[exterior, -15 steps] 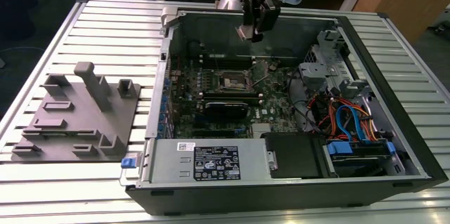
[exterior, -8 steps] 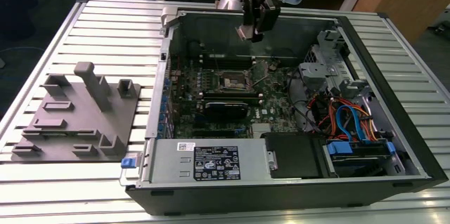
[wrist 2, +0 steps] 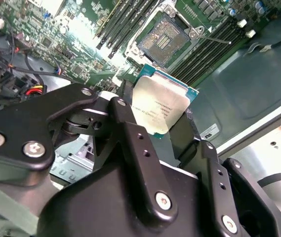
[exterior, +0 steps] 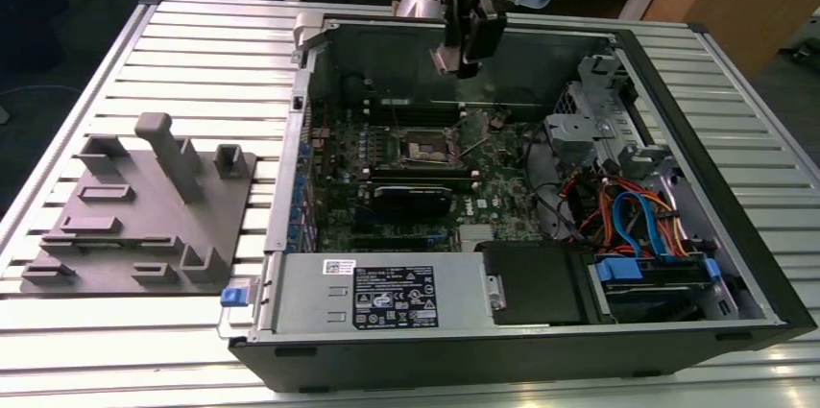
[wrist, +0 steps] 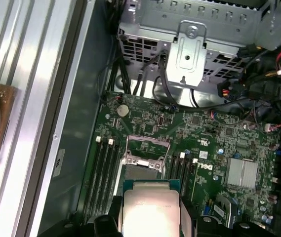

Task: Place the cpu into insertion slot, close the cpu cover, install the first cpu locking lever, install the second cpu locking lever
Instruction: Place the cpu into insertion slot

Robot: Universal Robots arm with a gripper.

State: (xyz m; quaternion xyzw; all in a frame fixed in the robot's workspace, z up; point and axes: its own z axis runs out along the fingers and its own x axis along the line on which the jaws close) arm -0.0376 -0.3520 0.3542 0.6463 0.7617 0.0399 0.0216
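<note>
Currently end effector (wrist 2: pixel 157 113) clamped on cpu (wrist 2: pixel 164 96) (by its edges), well above insertion slot (wrist 2: pixel 166 35); a tilted descent risks misseating

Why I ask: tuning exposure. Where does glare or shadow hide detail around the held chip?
First wrist view: glare whitens the silvery-grey metal top of the small square cpu. Second wrist view: a hot spot bleaches the green circuit board beyond the black gripper. Exterior view: even light, no hot spots.
</note>
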